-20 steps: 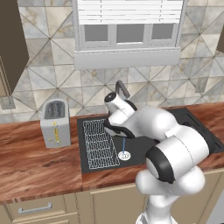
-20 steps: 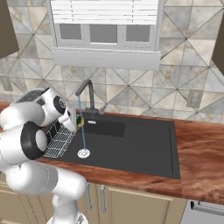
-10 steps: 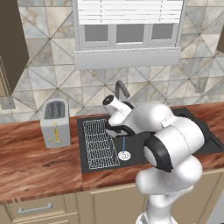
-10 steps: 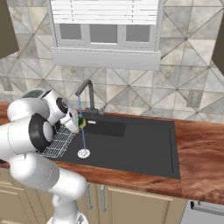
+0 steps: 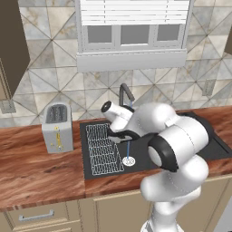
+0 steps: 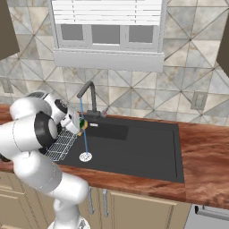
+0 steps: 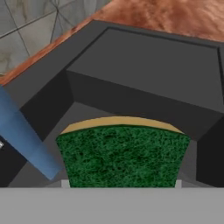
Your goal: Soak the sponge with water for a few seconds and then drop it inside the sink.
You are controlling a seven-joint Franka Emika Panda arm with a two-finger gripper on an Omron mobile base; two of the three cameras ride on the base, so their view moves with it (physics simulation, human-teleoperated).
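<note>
Biggest thing here is the worktop (image 6: 205,179), glossy reddish wood grain, cut off at both sides in every view. Sunk into it is the sink (image 6: 134,147), a matte near-black rectangular basin with sharp flat walls; from the left base view the arm's fat white elbow covers most of its right half, so you only get the left part there. The toaster (image 5: 58,128) sits on the worktop left of the sink, boxy and silvery, well apart from the action. A white wire rack (image 5: 103,148) lies in the left end of the basin, thin grid, its far edge tucked behind the arm. The faucet (image 6: 88,96) is a dark gooseneck at the back rim, partly blocked by the wrist from the left. The water (image 6: 83,129) is a thin pale-blue stream dropping straight to the round silver drain (image 6: 85,157). The tool (image 6: 79,125) is tough to read from the base cams, mostly buried behind the wrist, but it's clamped tight on the sponge (image 7: 122,155), held up over the basin right beside the stream. Sponge is fuzzy green with a thin yellow edge, its lower part cut off in the hand view.
</note>
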